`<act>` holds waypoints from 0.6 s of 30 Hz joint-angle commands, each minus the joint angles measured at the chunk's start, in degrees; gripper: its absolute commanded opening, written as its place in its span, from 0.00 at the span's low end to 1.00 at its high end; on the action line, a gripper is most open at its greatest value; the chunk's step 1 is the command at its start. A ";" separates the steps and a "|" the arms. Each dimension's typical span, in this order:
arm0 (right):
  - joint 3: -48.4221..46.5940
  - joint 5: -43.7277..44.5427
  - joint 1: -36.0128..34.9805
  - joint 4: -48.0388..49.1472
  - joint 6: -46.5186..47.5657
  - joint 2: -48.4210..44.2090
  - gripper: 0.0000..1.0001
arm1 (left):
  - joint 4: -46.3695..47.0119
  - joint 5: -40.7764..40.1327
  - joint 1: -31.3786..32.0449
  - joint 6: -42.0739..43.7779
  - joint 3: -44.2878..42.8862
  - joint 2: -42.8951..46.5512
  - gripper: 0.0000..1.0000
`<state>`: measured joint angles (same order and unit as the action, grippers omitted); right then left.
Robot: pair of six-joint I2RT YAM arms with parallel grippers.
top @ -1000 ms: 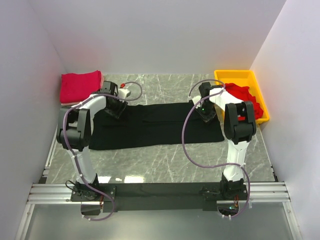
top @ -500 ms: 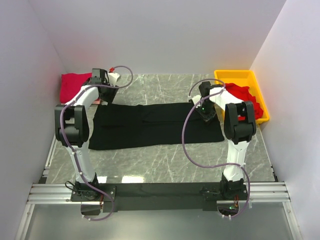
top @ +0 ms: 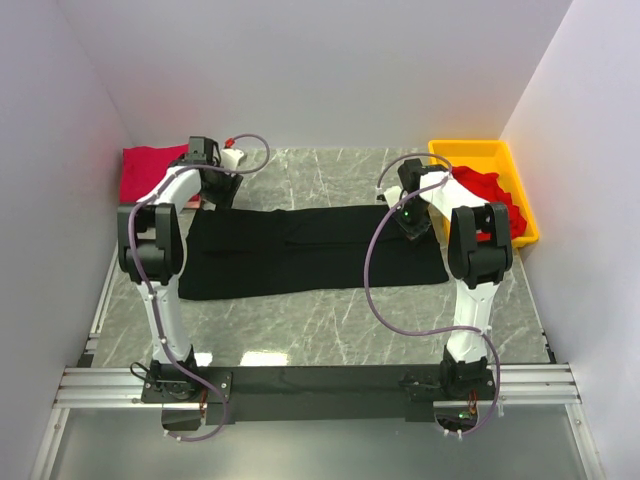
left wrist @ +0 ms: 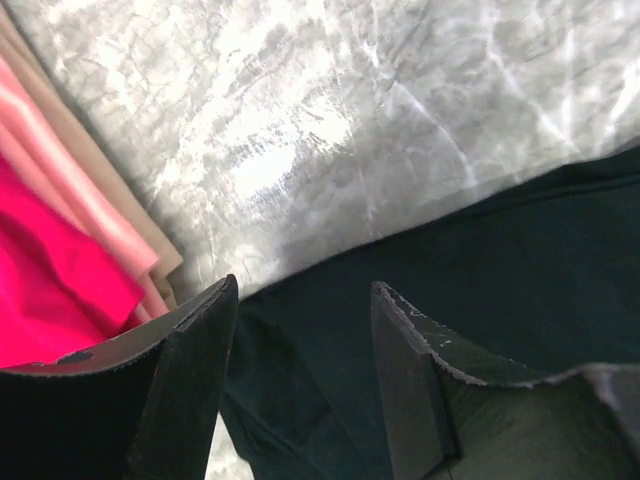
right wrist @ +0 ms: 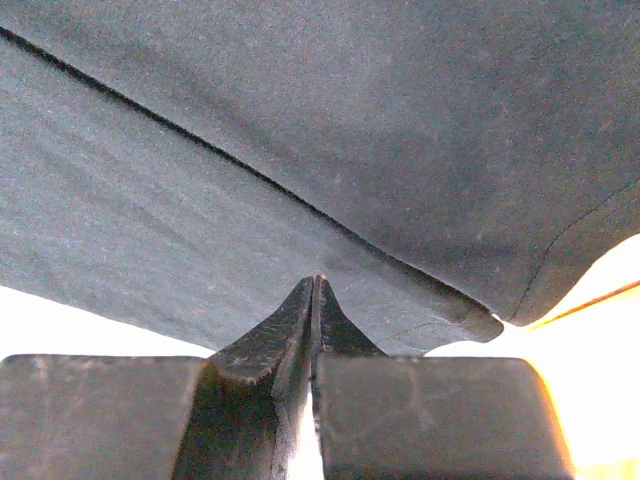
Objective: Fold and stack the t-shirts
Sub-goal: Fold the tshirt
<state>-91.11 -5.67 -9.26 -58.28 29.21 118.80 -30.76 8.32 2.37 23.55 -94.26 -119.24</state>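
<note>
The black t-shirt [top: 310, 250] lies spread flat across the middle of the table. My left gripper [top: 218, 192] is open and empty just above its far left corner, next to a folded red t-shirt [top: 145, 170] at the back left. In the left wrist view the open gripper [left wrist: 304, 290] frames the black shirt's edge [left wrist: 500, 260], with the red shirt [left wrist: 50, 290] at the left. My right gripper [top: 415, 228] is over the shirt's far right part. In the right wrist view it [right wrist: 318, 282] is shut, tips against the black cloth [right wrist: 350, 120], with no cloth seen between them.
A yellow tray [top: 470, 150] at the back right holds crumpled red shirts [top: 490, 195]. White walls close in the back and both sides. The marble table top [top: 330, 170] shows behind and in front of the black shirt.
My left gripper lifted off the black shirt's left part, swung back toward the red folded shirt, then came down a little over the shirt's far left corner. The right arm has not moved.
</note>
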 commanded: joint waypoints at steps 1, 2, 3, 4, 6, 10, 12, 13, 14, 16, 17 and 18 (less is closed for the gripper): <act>-2.05 -0.66 -0.50 -1.22 -0.21 -3.58 0.06 | -3.58 2.83 -1.14 2.46 -4.52 -2.48 0.61; -1.88 -0.48 -0.41 -1.05 -0.29 -3.67 0.05 | -4.38 3.54 -1.40 2.55 -5.14 -3.01 0.61; -1.70 -0.48 -0.41 -0.96 -0.30 -3.84 0.06 | -5.18 4.59 -1.75 2.73 -5.76 -3.54 0.60; -1.61 -0.39 -0.50 -0.96 -0.30 -4.02 0.06 | -6.05 5.73 -2.28 3.08 -7.33 -4.59 0.60; -1.44 -0.13 -0.41 -0.87 -0.21 -4.19 0.06 | -7.99 8.02 -3.85 3.08 -8.48 -5.82 0.57; -1.26 0.22 -0.41 -0.87 -0.30 -4.19 0.05 | -9.75 10.58 -4.48 3.69 -9.98 -6.36 0.51; -1.26 0.48 -0.50 -0.87 -0.12 -4.11 0.06 | -10.54 11.72 -4.57 4.05 -10.07 -6.53 0.44; -1.44 0.57 -0.41 -0.96 -0.12 -3.93 0.06 | -10.81 12.16 -4.66 4.05 -10.24 -6.53 0.43; -1.44 0.66 -0.41 -1.04 0.05 -4.02 0.06 | -10.98 12.42 -4.83 4.13 -10.24 -6.62 0.42; -1.53 0.92 -0.41 -1.04 0.14 -4.02 0.06 | -11.42 13.56 -5.01 4.48 -10.42 -6.62 0.36; -1.53 1.01 -0.41 -1.04 0.14 -4.02 0.06 | -11.68 13.92 -5.18 4.57 -10.51 -6.53 0.31; -1.44 1.10 -0.41 -1.04 0.14 -4.11 0.06 | -11.95 14.79 -5.27 4.57 -10.68 -6.62 0.29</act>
<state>-91.11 -5.34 -9.26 -58.39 29.23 117.69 -40.80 18.81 -2.76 26.92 -102.37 -125.73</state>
